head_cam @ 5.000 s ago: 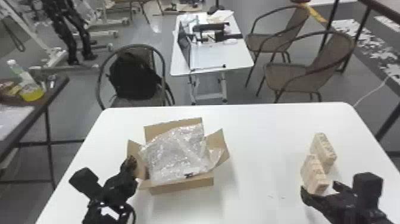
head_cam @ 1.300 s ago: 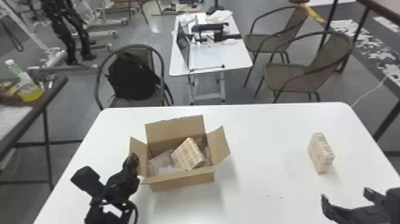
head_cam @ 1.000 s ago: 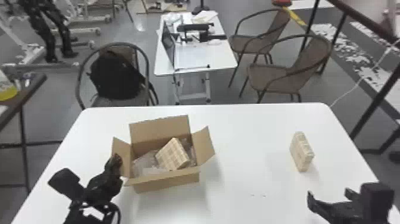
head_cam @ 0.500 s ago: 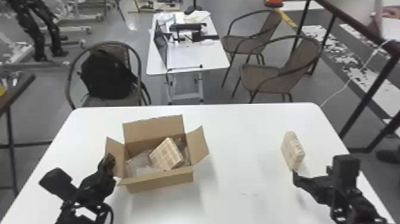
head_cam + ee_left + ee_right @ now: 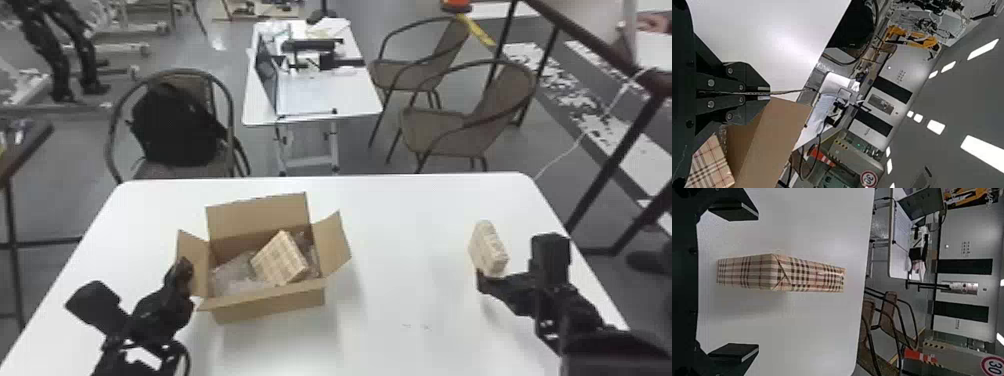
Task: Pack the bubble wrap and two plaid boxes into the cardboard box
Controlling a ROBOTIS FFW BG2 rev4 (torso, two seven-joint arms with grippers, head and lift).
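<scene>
Left of centre in the head view, my left end effector [image 5: 185, 269] pinches the left flap [image 5: 199, 256] of the open cardboard box [image 5: 270, 305]. Bubble wrap [image 5: 232, 276] and one plaid box [image 5: 280, 257] lie inside. At right, my right end effector [image 5: 502, 283] is spread around the other plaid box [image 5: 487, 247], which stands upright on the white bench [image 5: 400, 280], its fingers apart from its sides.

Open cardboard box [image 5: 272, 306]
Inside, a beige plaid box [image 5: 280, 257] tilts amid bubble wrap [image 5: 234, 277]; the second plaid box [image 5: 486, 247] stands on the desk [image 5: 400, 220].
</scene>
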